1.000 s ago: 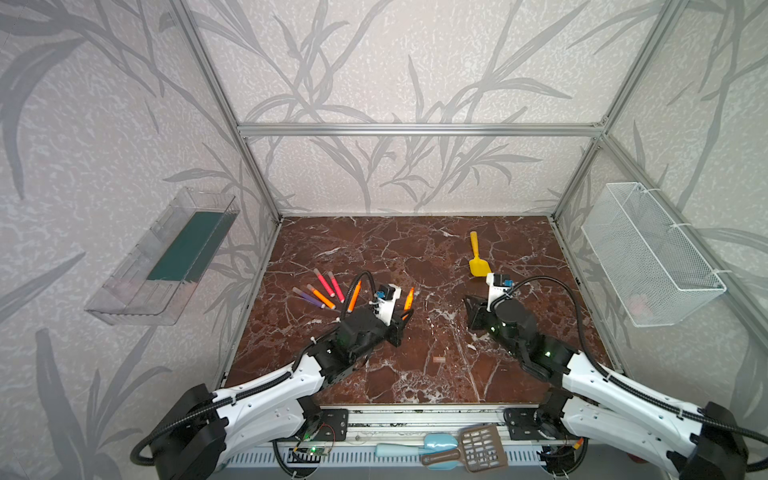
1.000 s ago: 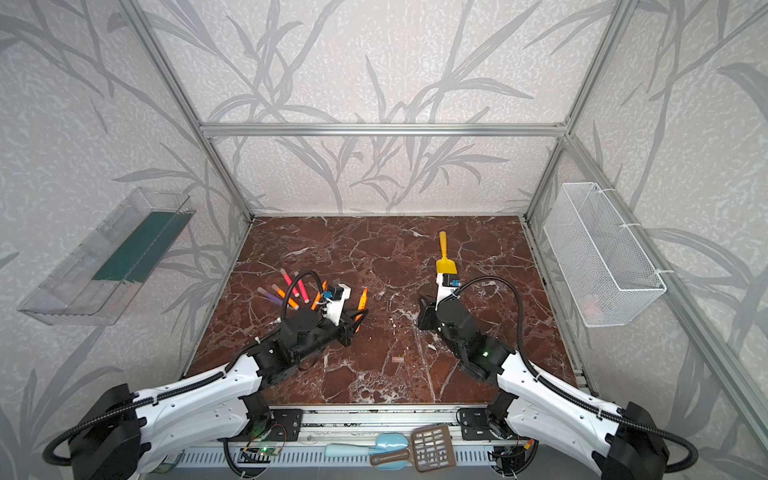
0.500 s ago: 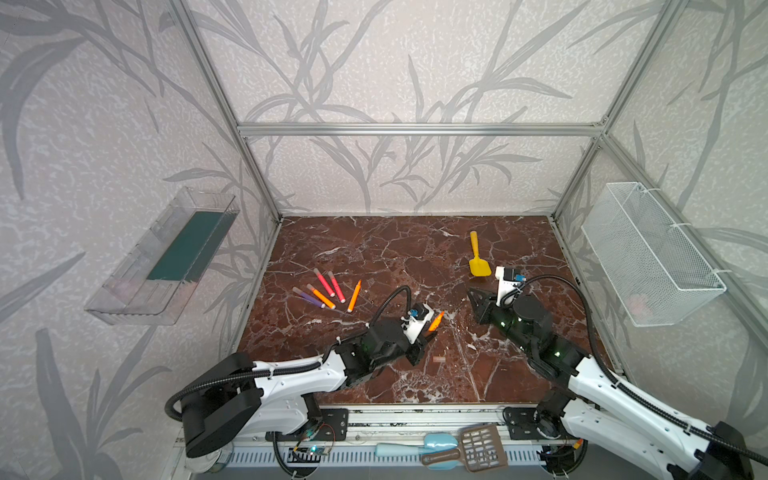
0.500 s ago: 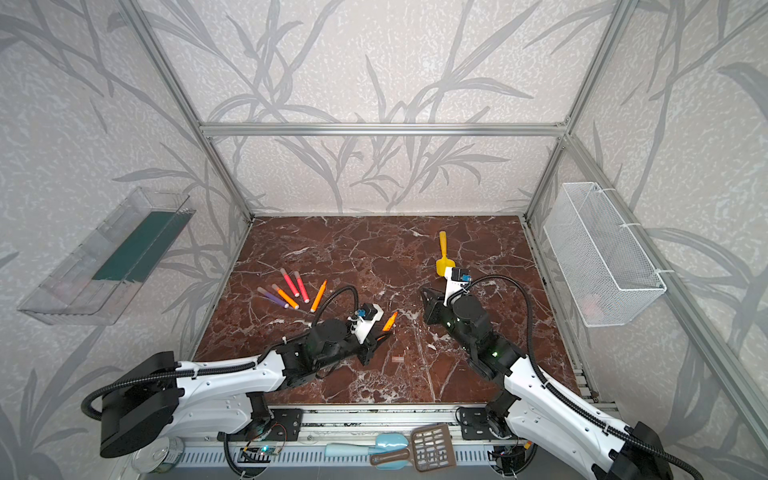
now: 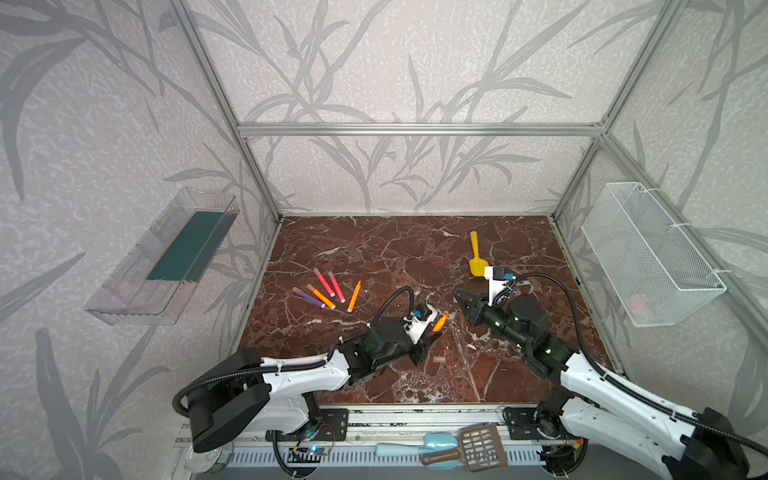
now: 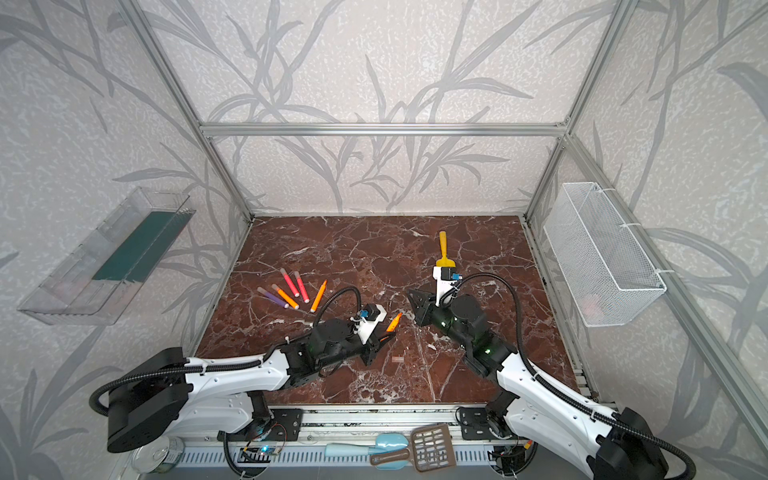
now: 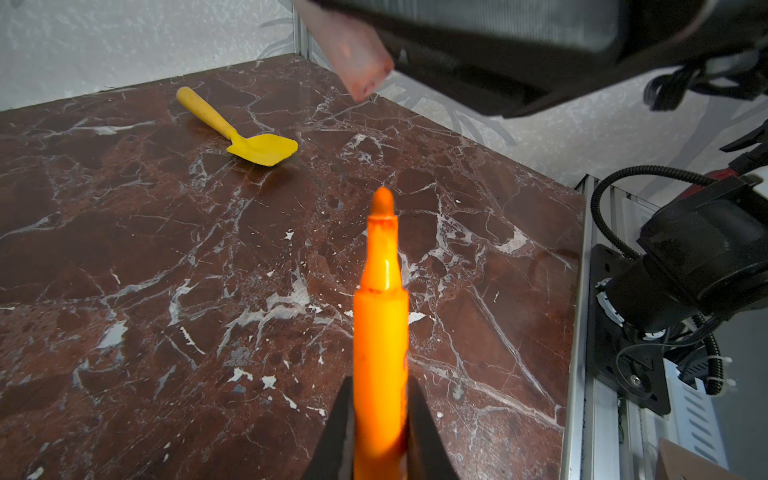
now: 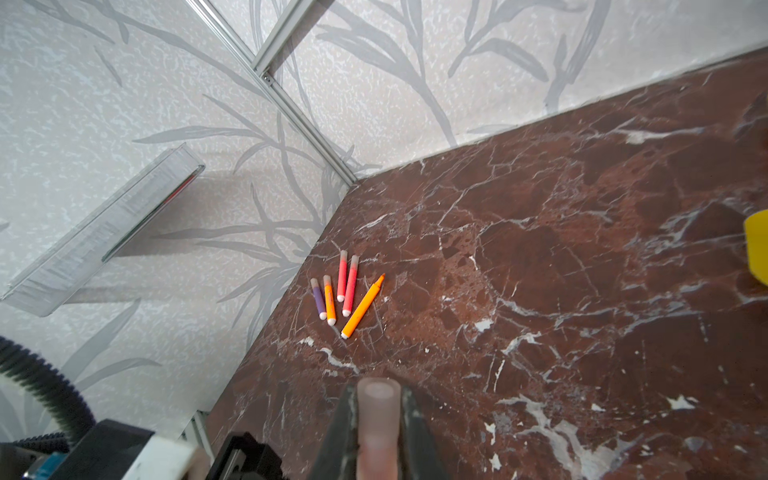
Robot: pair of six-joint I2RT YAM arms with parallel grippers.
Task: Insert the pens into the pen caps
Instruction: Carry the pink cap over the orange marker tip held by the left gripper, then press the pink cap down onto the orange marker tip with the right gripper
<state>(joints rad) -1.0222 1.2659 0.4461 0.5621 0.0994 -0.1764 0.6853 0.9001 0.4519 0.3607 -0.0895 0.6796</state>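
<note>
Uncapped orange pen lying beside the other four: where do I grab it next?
Pinch the orange pen mid-barrel from above, jaws across its width. It lies flat, its pointed tip must stay bare for capping, and its white end lies close to a red-pink pen.

Orange pen (image 7: 380, 332), pale pinkish cap (image 8: 379, 415), yellow shovel (image 7: 266, 147), red-brown marble tabletop (image 5: 395, 249) w/ white veins, grey leaf-print walls (image 5: 415, 62).

Leaf-patterned grey walls (image 5: 415, 62), red-brown marble floor (image 5: 374, 249), aluminium frame (image 5: 415, 129).
</note>
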